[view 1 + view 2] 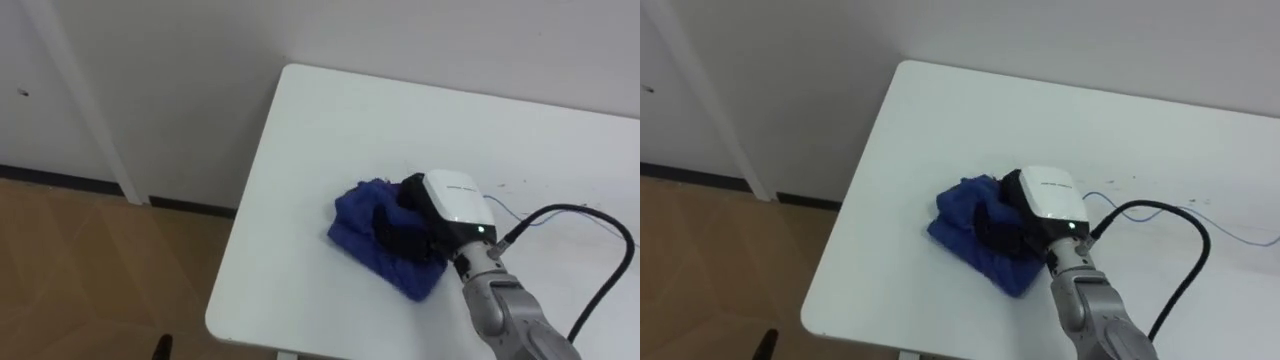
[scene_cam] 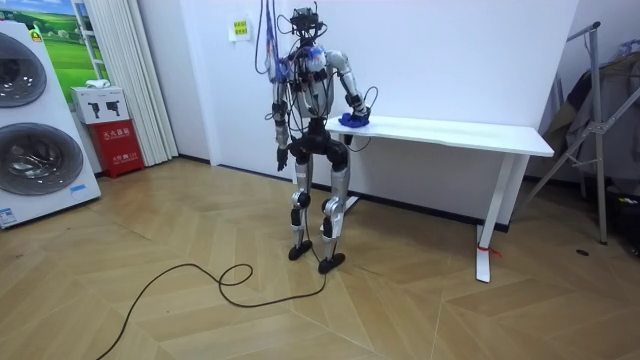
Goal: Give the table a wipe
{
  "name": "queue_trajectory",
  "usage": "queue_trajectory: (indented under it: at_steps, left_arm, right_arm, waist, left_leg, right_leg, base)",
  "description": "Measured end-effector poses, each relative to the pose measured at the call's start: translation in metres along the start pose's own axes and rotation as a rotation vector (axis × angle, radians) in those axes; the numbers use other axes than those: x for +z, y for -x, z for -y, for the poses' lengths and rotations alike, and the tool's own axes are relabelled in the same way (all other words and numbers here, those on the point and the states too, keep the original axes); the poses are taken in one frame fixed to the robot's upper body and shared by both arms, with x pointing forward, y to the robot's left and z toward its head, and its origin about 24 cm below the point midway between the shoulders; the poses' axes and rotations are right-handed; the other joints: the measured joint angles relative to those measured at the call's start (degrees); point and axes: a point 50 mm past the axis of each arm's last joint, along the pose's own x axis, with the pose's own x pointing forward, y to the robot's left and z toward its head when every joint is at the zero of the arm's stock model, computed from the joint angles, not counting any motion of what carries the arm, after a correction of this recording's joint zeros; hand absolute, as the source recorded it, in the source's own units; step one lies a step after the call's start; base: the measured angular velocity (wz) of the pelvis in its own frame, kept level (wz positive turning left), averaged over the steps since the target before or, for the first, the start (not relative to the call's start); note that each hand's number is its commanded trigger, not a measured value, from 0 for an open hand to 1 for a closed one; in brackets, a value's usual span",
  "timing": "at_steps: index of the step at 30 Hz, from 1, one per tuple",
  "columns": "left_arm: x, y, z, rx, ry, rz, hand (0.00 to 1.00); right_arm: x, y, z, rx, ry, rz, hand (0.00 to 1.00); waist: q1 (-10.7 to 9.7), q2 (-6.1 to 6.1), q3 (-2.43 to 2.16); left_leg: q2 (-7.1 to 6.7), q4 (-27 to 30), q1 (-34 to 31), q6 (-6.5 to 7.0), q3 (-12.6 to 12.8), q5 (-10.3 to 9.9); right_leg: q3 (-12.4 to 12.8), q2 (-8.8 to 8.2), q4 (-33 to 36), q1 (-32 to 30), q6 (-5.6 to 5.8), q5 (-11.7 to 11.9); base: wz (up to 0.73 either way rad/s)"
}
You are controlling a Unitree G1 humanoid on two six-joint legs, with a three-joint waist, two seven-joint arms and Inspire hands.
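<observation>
A crumpled blue cloth (image 1: 362, 232) lies near the front left corner of the white table (image 1: 330, 130). My right hand (image 1: 445, 205) rests on the cloth's right side, its dark fingers (image 1: 395, 228) curled down into the folds. The room view has me standing upright at the table's left end (image 2: 400, 125), right arm stretched over the cloth (image 2: 352, 120). My left hand (image 2: 277, 118) hangs idle at my side, toward the room view's left.
The table's left edge (image 1: 248, 215) and front edge drop to the wooden floor. A white wall runs just behind the table. A thin blue wire (image 1: 522, 214) lies on the tabletop right of my hand. Washing machines (image 2: 30, 130) stand far at the room view's left.
</observation>
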Motion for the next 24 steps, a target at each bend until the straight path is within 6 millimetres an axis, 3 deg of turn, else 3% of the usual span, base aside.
queue_trajectory:
  at_steps: [6,11,14,16,19,21,24]
  left_arm:
    - [0.000,0.001,0.003,-0.011,-0.006,0.000,0.00]
    - [0.001,0.001,0.006,0.002,0.028,-0.015,0.00]
    - [-0.007,0.003,0.007,0.017,0.026,-0.041,0.00]
    - [-0.009,0.003,0.005,0.032,0.021,-0.053,0.00]
    - [-0.019,0.005,0.001,0.044,-0.020,-0.093,0.00]
    - [-0.024,0.006,-0.002,0.047,-0.032,-0.115,0.00]
    - [-0.030,0.007,-0.010,0.056,-0.011,-0.136,0.00]
  right_arm:
    - [0.012,-0.001,-0.001,0.017,-0.025,-0.010,1.00]
    - [0.033,-0.006,-0.005,0.034,-0.065,-0.015,1.00]
    - [0.033,-0.015,-0.006,0.051,-0.067,-0.034,1.00]
    - [0.029,-0.024,-0.003,0.054,-0.068,-0.051,1.00]
    - [0.016,-0.037,0.003,0.055,-0.112,-0.090,1.00]
    - [0.000,-0.043,0.008,0.039,-0.167,-0.145,1.00]
    - [-0.041,-0.045,0.023,-0.031,-0.302,-0.305,1.00]
  waist:
    - [0.42,0.68,-0.15]
    - [2.26,0.95,0.00]
    - [3.21,0.95,0.05]
    - [3.41,0.82,0.13]
    - [4.64,0.15,0.77]
    - [4.62,-0.27,0.92]
    - [5.10,-0.77,1.01]
  left_leg:
    - [0.11,-0.03,0.16,0.04,0.37,0.03]
    - [0.42,-0.06,0.35,-0.01,1.06,0.06]
    - [0.25,-0.13,0.27,-0.09,1.00,0.08]
    - [0.57,-0.30,-0.25,-0.22,0.70,0.06]
    - [0.28,0.49,-2.03,-0.75,0.02,0.41]
    - [0.14,1.86,-3.95,-0.82,-1.59,0.44]
    - [-0.10,3.77,-7.93,-0.84,-3.69,0.94]
  right_leg:
    - [0.60,0.14,0.04,0.20,0.02,0.01]
    - [1.34,0.50,0.01,-0.12,0.02,0.01]
    - [0.55,0.53,0.02,-0.27,0.05,0.03]
    - [0.29,0.56,0.28,-0.94,0.06,0.03]
    - [-1.38,0.54,0.83,-2.30,-0.17,0.24]
    - [-2.85,0.45,1.06,-3.08,-0.25,0.28]
    - [-5.73,0.04,1.12,-5.33,-0.31,0.64]
  base:
    - [-0.07]
    - [-0.14]
    - [-0.12]
    - [-0.08]
    - [0.10]
    - [0.42]
    - [0.54]
